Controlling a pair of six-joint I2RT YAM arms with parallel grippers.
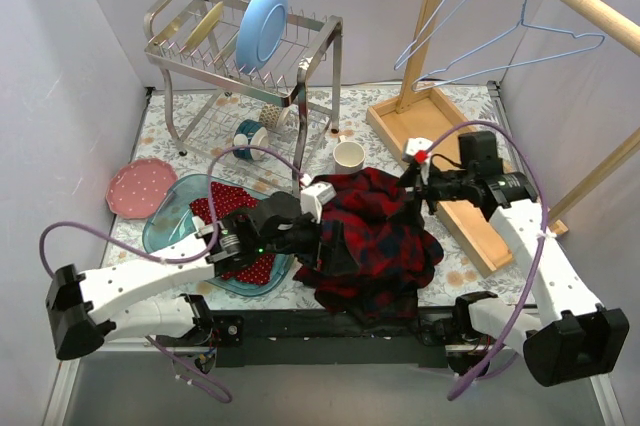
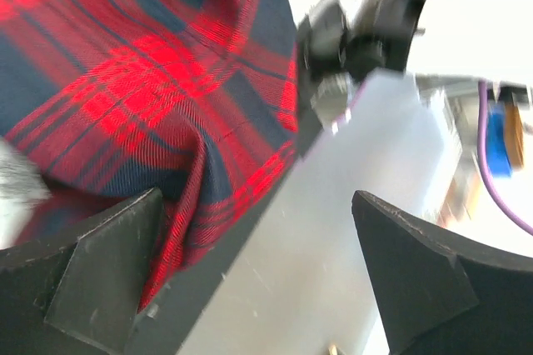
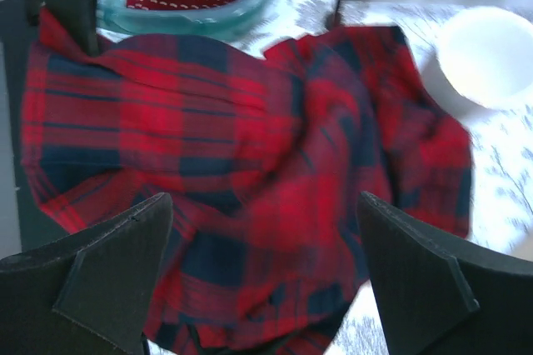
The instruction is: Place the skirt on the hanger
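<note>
The skirt (image 1: 228,202) lay bunched beside the teal tray (image 1: 165,231) at the left of the tabletop (image 1: 462,274), partly under my left arm (image 1: 150,281). It looked light, soft and floppy, so I judged a pinch at its upper edge best. My left gripper (image 2: 256,197) stood spread beside the plaid skirt (image 1: 375,236). My right gripper (image 3: 260,205) hung spread above it. I could read no writing.

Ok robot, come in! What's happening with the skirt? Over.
Left gripper and right gripper open, nothing held. Skirt on the tabletop, not yet on the hanger. It is heaped beside the tray, at both grippers.
</note>
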